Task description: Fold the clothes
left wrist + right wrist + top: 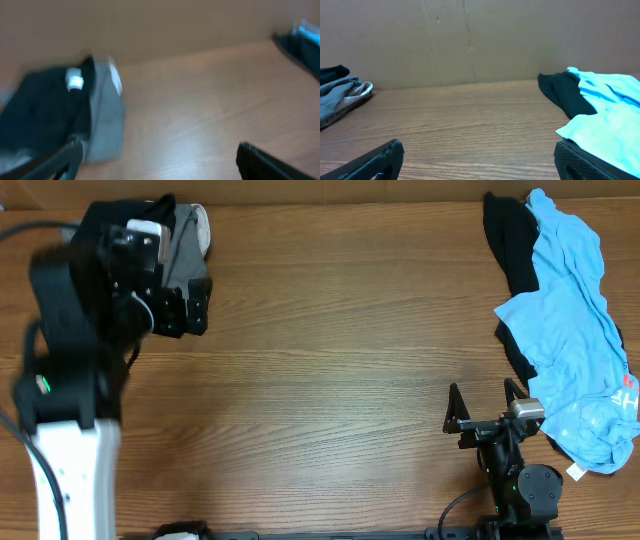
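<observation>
Two heaps of clothes lie on the brown wood-grain table (330, 360), well apart, one at each far corner. The far-left heap shows two pieces: a black folded cloth garment (40, 110) bearing a small white neck label (75, 80), and a grey folded cloth garment (183, 240) against its right side; the left wrist view is blurred, so finer layers cannot be counted. The far-right heap also shows two pieces: a crumpled light-blue cloth garment (570, 310) spread along the right edge, lying over a black crumpled cloth garment (508, 240) that shows at its far and left sides. There are two arms, each with one pincer. The left pincer (187, 308) stands with its jaws spread as wide as they go and nothing between them; it is raised high above the table near the grey garment, and no finger touches the cloth. The right pincer (483, 402) is likewise spread fully wide and empty, over bare wood, just left of the light-blue garment's near end and not touching it. A plain brown cardboard wall (470, 40) stands behind the table.
</observation>
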`<state>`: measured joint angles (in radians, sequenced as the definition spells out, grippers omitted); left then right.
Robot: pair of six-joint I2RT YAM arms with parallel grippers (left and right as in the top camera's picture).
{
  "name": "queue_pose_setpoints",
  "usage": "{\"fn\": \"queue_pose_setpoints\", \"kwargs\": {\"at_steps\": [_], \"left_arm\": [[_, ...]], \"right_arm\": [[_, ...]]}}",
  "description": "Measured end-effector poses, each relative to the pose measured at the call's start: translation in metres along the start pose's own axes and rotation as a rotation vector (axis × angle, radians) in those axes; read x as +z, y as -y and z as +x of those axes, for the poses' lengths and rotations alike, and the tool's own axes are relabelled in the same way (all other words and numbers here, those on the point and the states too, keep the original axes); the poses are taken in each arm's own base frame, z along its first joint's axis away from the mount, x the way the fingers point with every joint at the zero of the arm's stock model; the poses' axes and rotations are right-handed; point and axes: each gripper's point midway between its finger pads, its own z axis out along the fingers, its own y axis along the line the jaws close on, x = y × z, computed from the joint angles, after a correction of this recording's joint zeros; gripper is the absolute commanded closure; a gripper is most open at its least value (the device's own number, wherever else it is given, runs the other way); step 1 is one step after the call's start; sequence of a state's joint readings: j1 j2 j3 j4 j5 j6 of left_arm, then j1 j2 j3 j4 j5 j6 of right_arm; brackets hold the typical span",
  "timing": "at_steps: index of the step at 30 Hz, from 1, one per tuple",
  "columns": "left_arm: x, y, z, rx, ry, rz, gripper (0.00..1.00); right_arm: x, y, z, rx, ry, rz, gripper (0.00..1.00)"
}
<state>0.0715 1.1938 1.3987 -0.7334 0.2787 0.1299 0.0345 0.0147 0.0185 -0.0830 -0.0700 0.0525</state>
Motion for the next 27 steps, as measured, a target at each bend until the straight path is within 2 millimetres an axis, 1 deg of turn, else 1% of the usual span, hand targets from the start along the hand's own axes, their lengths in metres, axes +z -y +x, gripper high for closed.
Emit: {"fn": "queue_pose_setpoints", "kwargs": {"at_steps": [1, 4, 5, 8, 10, 13, 16, 18, 21, 27], "left_arm": [[-0.001, 0.001, 0.002, 0.014, 0.047, -0.003, 0.00], [-0.007, 0.006, 0.002, 0.071, 0.259, -0.010, 0.00], [-0.009, 0.008, 0.009, 0.078, 0.287, -0.011, 0.00], [-0.025, 0.016, 0.023, 0.109, 0.462, -0.017, 0.00], [-0.033, 0.021, 0.037, 0.125, 0.533, -0.019, 0.00], [-0.040, 0.027, 0.062, 0.136, 0.595, -0.020, 0.00], [-0.038, 0.030, 0.091, 0.139, 0.611, -0.022, 0.00], [-0.038, 0.032, 0.106, 0.141, 0.623, -0.022, 0.00], [-0.042, 0.035, 0.120, 0.149, 0.651, -0.028, 0.00], [-0.049, 0.036, 0.134, 0.161, 0.706, -0.049, 0.00]], "right_arm": [[0.000, 0.000, 0.000, 0.000, 0.000, 0.000, 0.00], [0.000, 0.000, 0.000, 0.000, 0.000, 0.000, 0.00], [0.000, 0.000, 0.000, -0.001, 0.000, 0.000, 0.00], [0.000, 0.000, 0.000, 0.000, 0.001, 0.000, 0.00], [0.000, 0.000, 0.000, 0.000, 0.000, 0.000, 0.00], [0.000, 0.000, 0.000, 0.000, 0.001, 0.000, 0.00], [0.000, 0.000, 0.000, 0.000, 0.001, 0.000, 0.00], [0.000, 0.000, 0.000, -0.001, 0.002, 0.000, 0.00], [0.000, 0.000, 0.000, -0.001, 0.002, 0.000, 0.00], [0.000, 0.000, 0.000, -0.001, 0.002, 0.000, 0.00]]}}
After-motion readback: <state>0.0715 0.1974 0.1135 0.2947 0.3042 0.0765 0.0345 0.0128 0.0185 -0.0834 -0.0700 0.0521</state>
